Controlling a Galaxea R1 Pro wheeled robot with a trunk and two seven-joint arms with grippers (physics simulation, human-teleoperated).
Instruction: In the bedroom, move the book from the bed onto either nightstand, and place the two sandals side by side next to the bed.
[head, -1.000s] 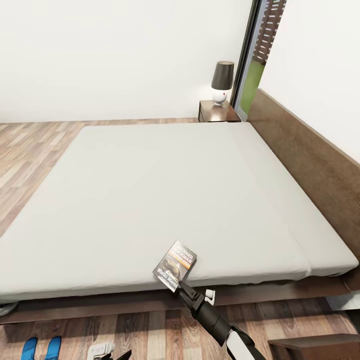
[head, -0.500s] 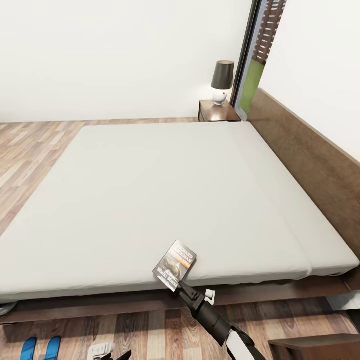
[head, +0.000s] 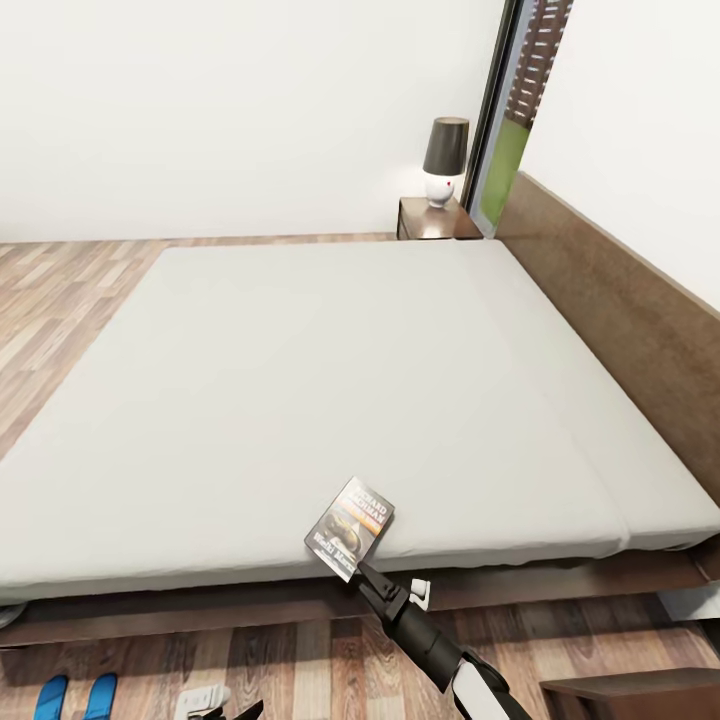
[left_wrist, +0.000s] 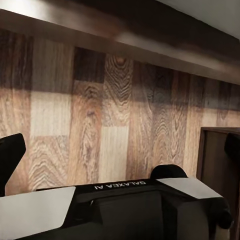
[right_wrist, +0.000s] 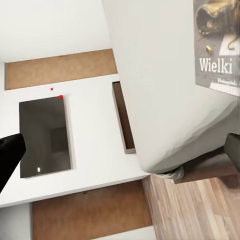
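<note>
We see the book (head: 350, 528) lying flat on the bed (head: 300, 400), at the mattress edge nearest us. Our right gripper (head: 362, 574) reaches up from the floor side with its tip just at the book's near corner; its fingers (right_wrist: 9, 157) look spread, nothing between them. The two blue sandals (head: 75, 695) lie side by side on the wood floor (head: 300, 650) beside the bed. The left gripper (head: 235, 712) hangs low; its fingers are spread wide. A nightstand (head: 435, 218) with a lamp (head: 444, 160) stands beyond the bed.

"wielki" on book (right_wrist: 217, 45), "galaxea ai" on arm (left_wrist: 120, 186)
</note>
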